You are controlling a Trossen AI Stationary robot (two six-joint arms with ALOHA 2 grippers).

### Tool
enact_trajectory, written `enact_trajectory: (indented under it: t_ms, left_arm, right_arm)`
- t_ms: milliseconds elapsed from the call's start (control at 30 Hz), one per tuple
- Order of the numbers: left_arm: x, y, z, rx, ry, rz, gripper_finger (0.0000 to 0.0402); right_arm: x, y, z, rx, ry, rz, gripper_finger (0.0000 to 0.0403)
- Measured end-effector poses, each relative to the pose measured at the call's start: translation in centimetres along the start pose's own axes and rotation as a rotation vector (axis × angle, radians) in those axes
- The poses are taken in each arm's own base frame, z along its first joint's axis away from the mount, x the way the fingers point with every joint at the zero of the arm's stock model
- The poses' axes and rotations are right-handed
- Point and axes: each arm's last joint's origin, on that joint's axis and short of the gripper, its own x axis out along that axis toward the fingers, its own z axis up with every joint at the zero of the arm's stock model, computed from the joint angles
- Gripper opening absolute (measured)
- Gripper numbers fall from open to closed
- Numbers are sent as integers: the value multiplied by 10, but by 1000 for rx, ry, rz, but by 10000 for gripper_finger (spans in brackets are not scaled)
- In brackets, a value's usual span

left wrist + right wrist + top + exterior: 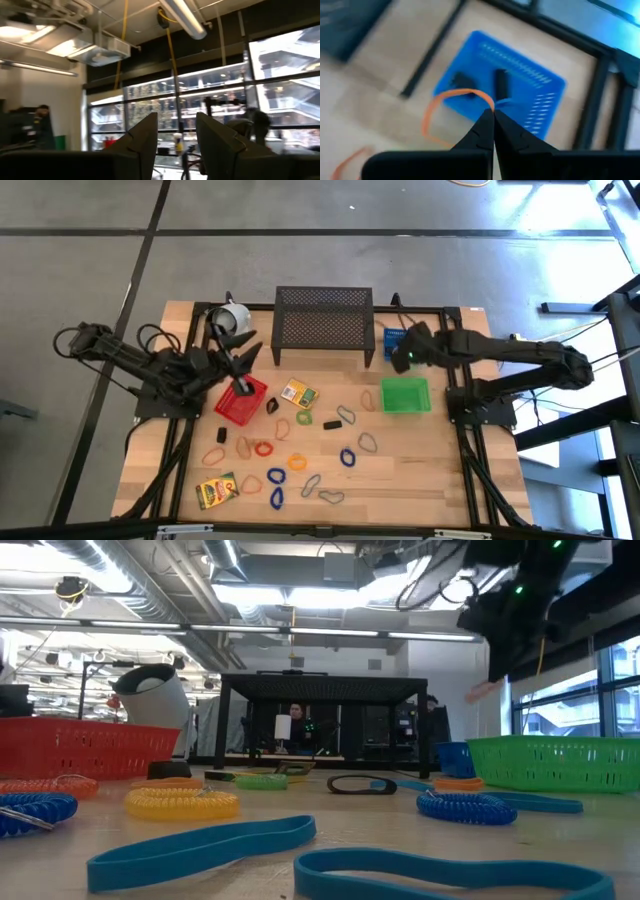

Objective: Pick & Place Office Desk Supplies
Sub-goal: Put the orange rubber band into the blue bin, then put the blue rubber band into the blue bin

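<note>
My right gripper (pixel 493 114) is shut on an orange loop (pixel 436 107) and hangs over the blue basket (pixel 470 50), which holds small black blocks (pixel 501 82). In the high view it (pixel 400 352) sits between the blue basket (pixel 392 340) and the green basket (pixel 405 395). My left gripper (pixel 175 145) is open with nothing between its fingers and points up into the room; it (pixel 240 358) stands above the red basket (pixel 240 402). Loops, black blocks and two printed boxes (pixel 298 393) (pixel 216 490) lie flat on the table. My right gripper pinches one spot of the orange loop's band (pixel 487 101) between its two fingertips. The fingers slant down from above. The loop hangs clear over the blue basket, open and slack, spreading to one side of the fingers.
A black mesh shelf (pixel 323 320) stands at the far edge, with a white mug (pixel 232 315) beside it. Blue (pixel 347 457), red (pixel 263 448), orange (pixel 297 462), green (pixel 304 418) and grey (pixel 367 442) loops are scattered over the table's middle and near half. People show in the room beyond.
</note>
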Motion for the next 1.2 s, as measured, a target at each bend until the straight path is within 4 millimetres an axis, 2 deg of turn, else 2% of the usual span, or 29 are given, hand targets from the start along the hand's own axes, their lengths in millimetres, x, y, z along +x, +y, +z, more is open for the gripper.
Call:
enact_trajectory:
  t_ms: [100, 267, 467, 667, 767, 933, 1067, 1200]
  left_arm:
    - [6, 7, -4, 27, 3, 48, 127]
    - [14, 18, -8, 65, 5, 116, 127]
    - [19, 28, -12, 97, 8, 172, 127]
    - [23, 34, -14, 117, 10, 207, 127]
    - [24, 37, -15, 125, 6, 213, 127]
    - [26, 39, -16, 138, -11, 197, 127]
    - [26, 40, -16, 128, -17, 194, 127]
    - [27, 41, -16, 116, -19, 197, 127]
  right_arm:
    - [17, -9, 12, 89, 29, -72, 4]
    - [46, -6, 24, 102, 98, -98, 4]
    - [80, 0, 25, 50, 188, -188, 4]
    - [98, 5, 23, 17, 225, -228, 8]
    - [98, 5, 23, 24, 233, -218, 28]
    - [90, 2, 24, 54, 230, -194, 94]
    - [73, -4, 24, 96, 197, -174, 150]
    - [51, -8, 24, 136, 135, -114, 177]
